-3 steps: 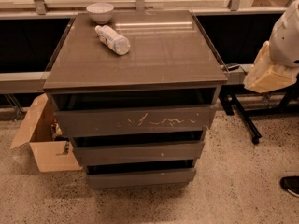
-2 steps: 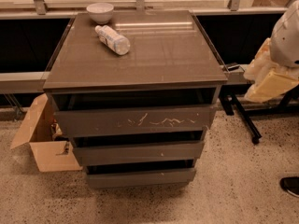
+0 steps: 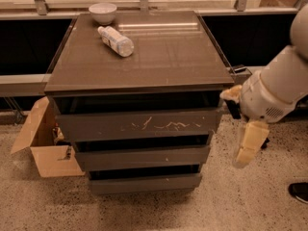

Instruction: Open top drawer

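Off the front right corner of the tabletop (image 3: pixel 159 57), below its level, hangs my gripper (image 3: pixel 250 146), pale and pointing down toward the floor, clear of the cabinet. It is spread open. The top drawer (image 3: pixel 137 125) sits just under the front edge, its scratched face shut, so the pull has not begun.

To do this well, I judge I must swing left and turn to face the front, for there is no handle. The dark gap (image 3: pixel 134 102) between the tabletop's front edge and the drawer's upper lip looks like the only purchase. I would hook behind that lip near the middle, not at the right end, so the drawer runs straight. Then I would pull level and slowly, lest the cabinet slide or the bottle (image 3: pixel 115 40) lying near the back left corner roll. The bowl (image 3: pixel 102 12) at that corner should stay put.

The bottle's label is too blurred to read. The box (image 3: pixel 45 148) on the floor beside the left edge shows no print I can make out.
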### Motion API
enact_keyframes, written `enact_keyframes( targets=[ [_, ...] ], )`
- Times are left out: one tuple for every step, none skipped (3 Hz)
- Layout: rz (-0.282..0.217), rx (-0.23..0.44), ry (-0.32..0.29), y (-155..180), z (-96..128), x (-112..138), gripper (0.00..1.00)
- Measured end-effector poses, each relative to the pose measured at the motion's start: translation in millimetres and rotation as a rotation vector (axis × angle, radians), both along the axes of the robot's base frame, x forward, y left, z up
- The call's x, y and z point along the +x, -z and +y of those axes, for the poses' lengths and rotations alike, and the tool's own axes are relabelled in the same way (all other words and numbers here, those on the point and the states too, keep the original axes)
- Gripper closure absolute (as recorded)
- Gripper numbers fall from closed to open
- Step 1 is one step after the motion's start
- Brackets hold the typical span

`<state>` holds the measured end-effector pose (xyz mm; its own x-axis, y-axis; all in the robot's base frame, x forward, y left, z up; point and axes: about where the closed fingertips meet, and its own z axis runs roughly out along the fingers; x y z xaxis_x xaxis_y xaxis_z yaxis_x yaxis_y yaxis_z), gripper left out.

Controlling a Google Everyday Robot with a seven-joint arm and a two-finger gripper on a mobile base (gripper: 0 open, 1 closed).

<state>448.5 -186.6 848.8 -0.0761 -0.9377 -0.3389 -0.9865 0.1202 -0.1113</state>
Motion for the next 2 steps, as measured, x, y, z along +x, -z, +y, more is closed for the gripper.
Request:
enact_keyframes(
  targets=[
    [0.072,0.071,-0.065,53,16,1,0.00],
    [0.126,0.104,-0.125,96,40,9,0.00]
  ],
)
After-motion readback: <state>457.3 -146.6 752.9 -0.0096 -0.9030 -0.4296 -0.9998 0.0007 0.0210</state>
